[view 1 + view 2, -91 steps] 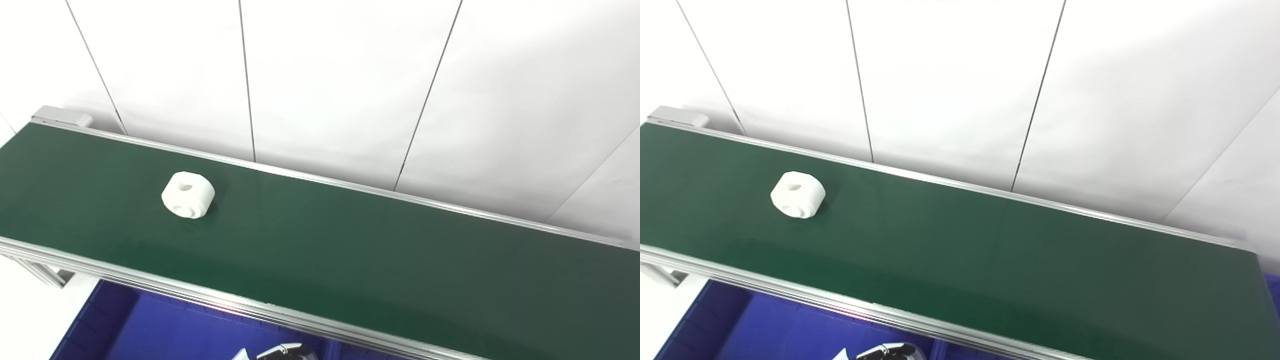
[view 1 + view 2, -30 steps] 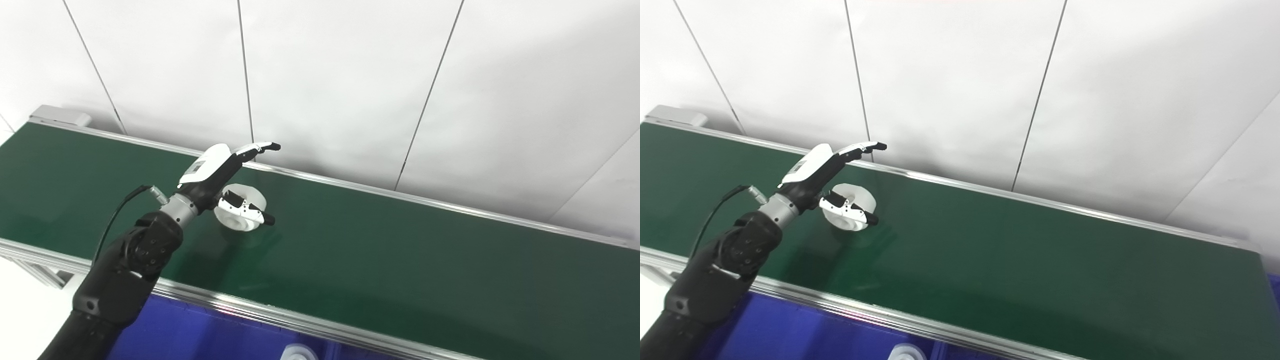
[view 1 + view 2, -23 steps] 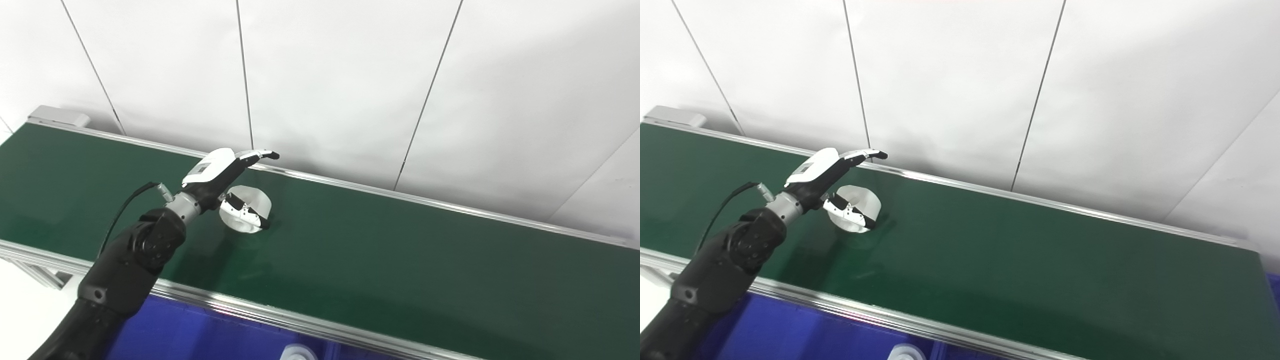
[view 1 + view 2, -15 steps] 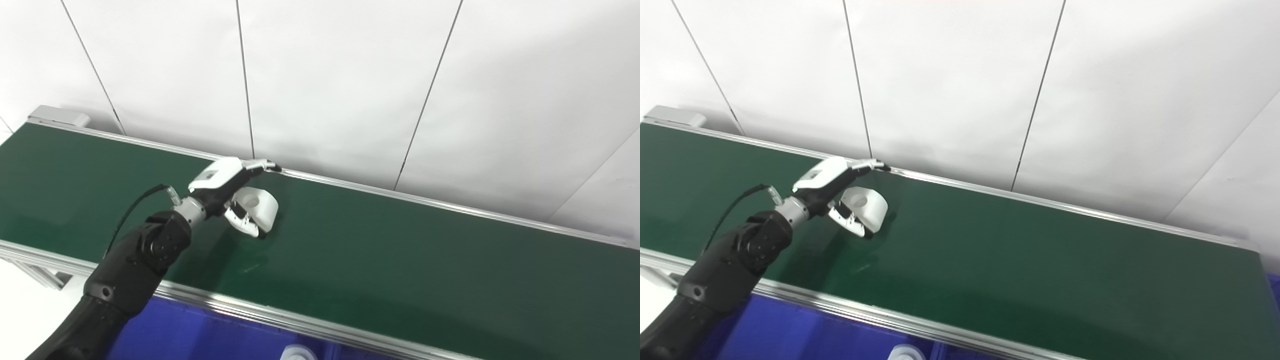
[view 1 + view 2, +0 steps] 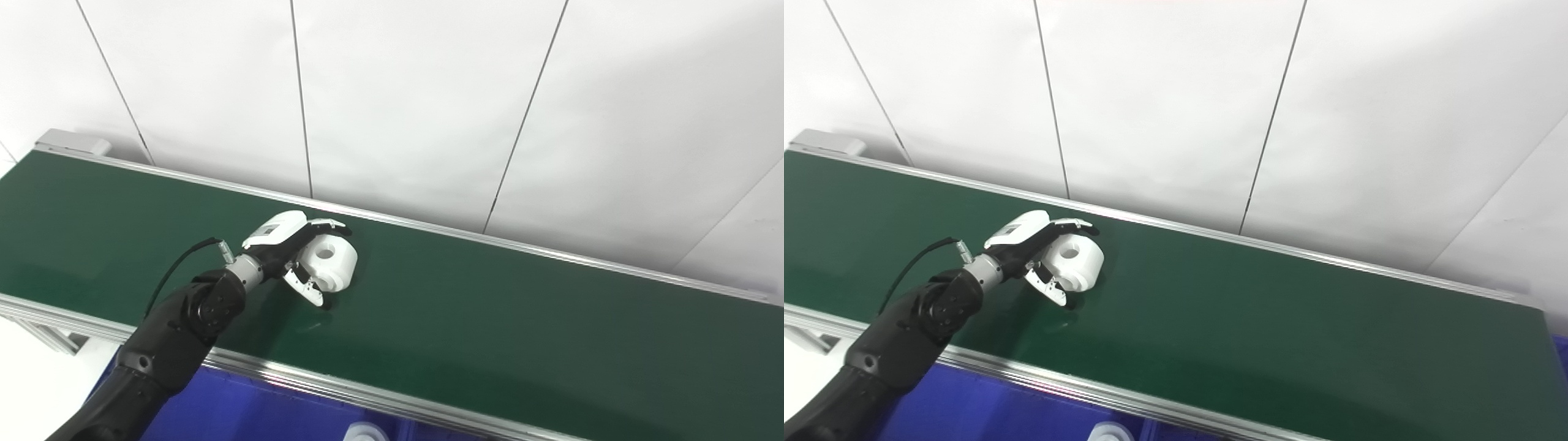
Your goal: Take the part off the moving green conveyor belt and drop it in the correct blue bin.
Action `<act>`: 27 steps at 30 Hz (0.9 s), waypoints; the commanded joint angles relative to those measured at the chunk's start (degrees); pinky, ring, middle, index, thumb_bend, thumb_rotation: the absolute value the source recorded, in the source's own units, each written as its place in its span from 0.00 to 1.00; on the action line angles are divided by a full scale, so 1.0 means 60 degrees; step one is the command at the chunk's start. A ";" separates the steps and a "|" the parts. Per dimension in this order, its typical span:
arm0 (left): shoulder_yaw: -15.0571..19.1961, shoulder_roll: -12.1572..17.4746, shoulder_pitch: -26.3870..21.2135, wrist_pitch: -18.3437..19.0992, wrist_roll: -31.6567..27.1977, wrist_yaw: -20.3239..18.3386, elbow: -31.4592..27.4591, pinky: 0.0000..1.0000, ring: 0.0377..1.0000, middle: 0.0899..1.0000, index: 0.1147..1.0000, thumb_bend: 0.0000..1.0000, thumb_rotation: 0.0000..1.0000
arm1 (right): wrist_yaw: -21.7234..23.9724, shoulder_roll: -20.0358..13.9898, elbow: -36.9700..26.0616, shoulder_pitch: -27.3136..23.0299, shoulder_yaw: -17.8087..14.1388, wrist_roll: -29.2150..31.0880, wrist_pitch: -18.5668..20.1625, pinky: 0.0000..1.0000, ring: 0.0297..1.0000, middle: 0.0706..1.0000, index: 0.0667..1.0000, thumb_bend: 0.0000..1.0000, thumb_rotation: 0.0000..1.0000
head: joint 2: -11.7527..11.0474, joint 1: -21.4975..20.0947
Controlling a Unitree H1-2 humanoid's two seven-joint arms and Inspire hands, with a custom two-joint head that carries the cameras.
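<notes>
White wall panels (image 5: 416,98), split by thin dark seams, fill the background behind a long green conveyor belt (image 5: 490,318) that runs from the 10 o'clock corner down toward 4 o'clock, edged by aluminium rails (image 5: 343,392). A grey end cap (image 5: 70,142) sits at the belt's far end near 10 o'clock. Below the near rail, at 7 o'clock, a blue bin (image 5: 245,410) shows, with a pale white object (image 5: 364,432) partly in view at the bottom edge. The left hand (image 5: 294,245) reaches over the belt from 7 o'clock on a black arm and is curled around the white part (image 5: 331,263), fingers (image 5: 327,225) over its far side, thumb against the near side. The part, a chunky piece with round holes, lies left of the belt's middle. The right hand is out of sight.
</notes>
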 commanded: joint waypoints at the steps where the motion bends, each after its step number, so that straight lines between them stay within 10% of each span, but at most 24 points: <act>1: 0.0042 -0.0003 -0.0266 -0.0305 -0.0251 0.0089 -0.0079 0.55 0.53 0.55 0.56 0.55 0.00 | 0.0050 0.0044 -0.0266 0.0137 -0.0078 0.0067 -0.0549 0.79 0.83 0.84 0.85 0.62 0.37 | 0.0019 -0.0003; 19: 0.0443 -0.0138 0.0115 -0.0364 -0.1311 0.0098 -0.0676 0.46 0.40 0.45 0.47 0.50 0.00 | 0.0134 0.0221 -0.0473 0.0280 -0.0173 -0.0157 -0.0530 0.79 0.85 0.85 0.86 0.61 0.39 | 0.0484 -0.0327; 27: 0.1232 -0.0104 0.1480 -0.1227 -0.2636 0.0071 -0.2814 0.47 0.40 0.46 0.45 0.50 0.00 | 0.0405 0.0438 -0.1017 0.0570 -0.0279 -0.0288 -0.0336 0.78 0.84 0.86 0.87 0.61 0.40 | 0.1181 -0.1402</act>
